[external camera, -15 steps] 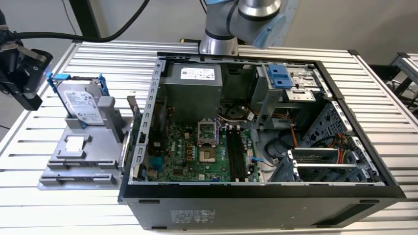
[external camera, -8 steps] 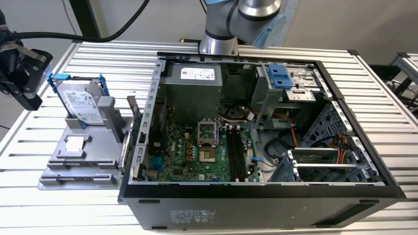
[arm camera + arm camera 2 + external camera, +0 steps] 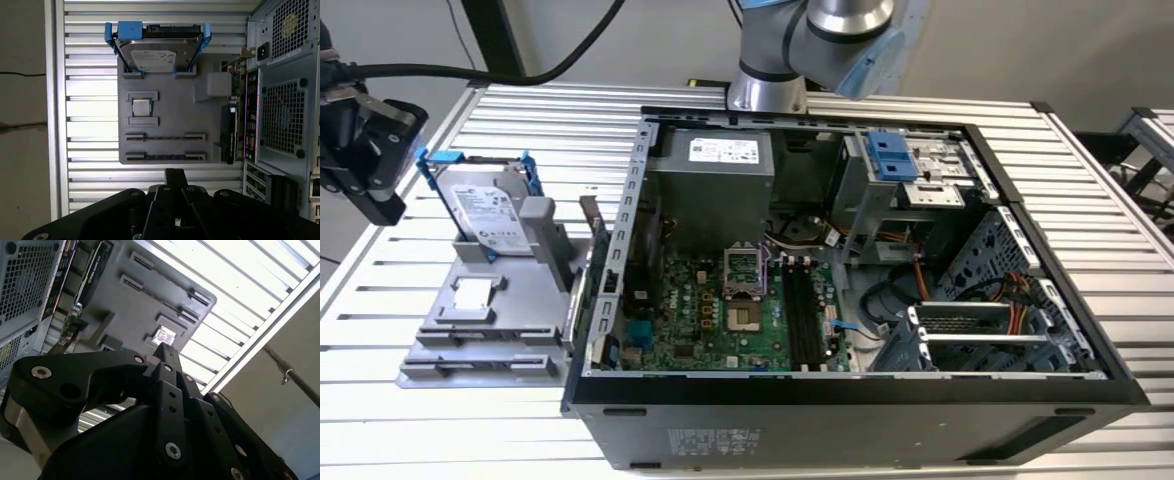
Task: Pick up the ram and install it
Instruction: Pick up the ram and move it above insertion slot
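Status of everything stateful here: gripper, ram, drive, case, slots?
gripper, jaws shut, holding nothing
ram, on edge in gray tray holder, not picked up
hard drive, upright in blue bracket on the tray
PC case, side open
motherboard slots, empty

The arm was cut off by the top of the exterior view, and the claw was cut by that view's left edge. The computer case was wholly in view there, just above the bottom edge. In both wrist views the claw's own black body hid the near part of the tabletop. The ram was only a thin dark strip in the gray holder, too small to make out.
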